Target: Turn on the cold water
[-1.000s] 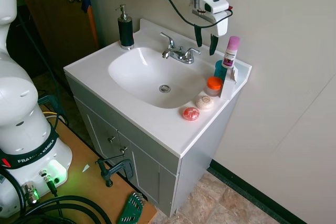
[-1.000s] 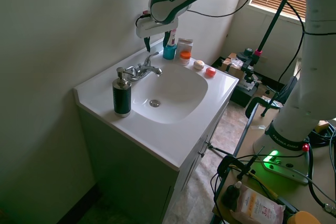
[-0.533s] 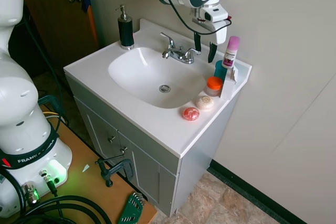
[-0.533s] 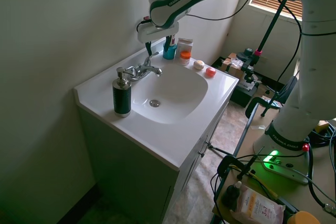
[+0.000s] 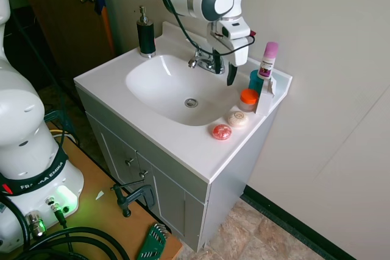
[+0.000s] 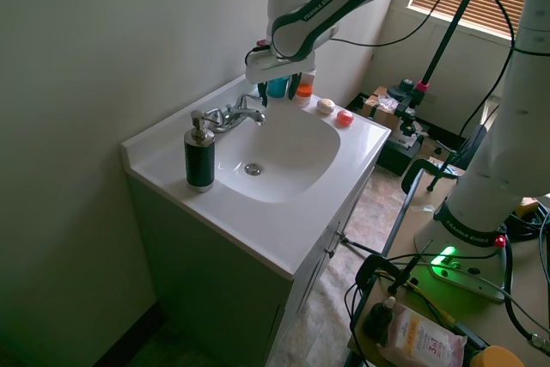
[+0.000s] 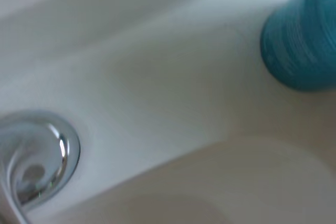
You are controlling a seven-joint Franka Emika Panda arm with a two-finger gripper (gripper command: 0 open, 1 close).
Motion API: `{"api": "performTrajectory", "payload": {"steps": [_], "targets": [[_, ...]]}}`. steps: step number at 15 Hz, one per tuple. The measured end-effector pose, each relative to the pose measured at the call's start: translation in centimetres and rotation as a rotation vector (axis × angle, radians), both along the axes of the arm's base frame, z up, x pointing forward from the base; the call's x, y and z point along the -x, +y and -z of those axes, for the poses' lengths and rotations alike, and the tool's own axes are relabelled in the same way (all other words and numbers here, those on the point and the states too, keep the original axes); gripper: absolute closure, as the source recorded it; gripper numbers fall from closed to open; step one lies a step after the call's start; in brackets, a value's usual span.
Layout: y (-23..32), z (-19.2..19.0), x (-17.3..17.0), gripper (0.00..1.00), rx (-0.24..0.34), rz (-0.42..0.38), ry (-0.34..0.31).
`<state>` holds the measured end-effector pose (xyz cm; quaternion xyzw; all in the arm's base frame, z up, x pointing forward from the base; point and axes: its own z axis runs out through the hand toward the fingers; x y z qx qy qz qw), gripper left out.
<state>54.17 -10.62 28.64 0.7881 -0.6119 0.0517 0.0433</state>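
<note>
We saw the jaws low over the back of the vanity, fingers apart, straddling the chrome faucet's right end as the first exterior view showed it. One dark finger hung in front of the faucet base on the side toward the teal cup; the other was in front of the faucet body. The cold water lever sat at that end of the faucet, largely covered by the jaws, so we could not tell whether a finger touched it. Second exterior view: jaws spread just beside the faucet, spout pointing over the white basin.

Wrist view was blurred: a round chrome faucet base, the teal cup, white sink top between them.

Black soap pump bottle stood at the far back corner, well apart from the jaws. Pink-capped bottle, orange-lidded jar, a white round soap and a pink one lined the sink's right edge.
</note>
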Motion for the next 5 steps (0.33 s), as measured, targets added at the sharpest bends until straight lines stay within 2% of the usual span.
{"api": "performTrajectory", "payload": {"steps": [5], "targets": [[3.3,-1.9,6.3,0.00,-0.049,-0.011,-0.001]]}}
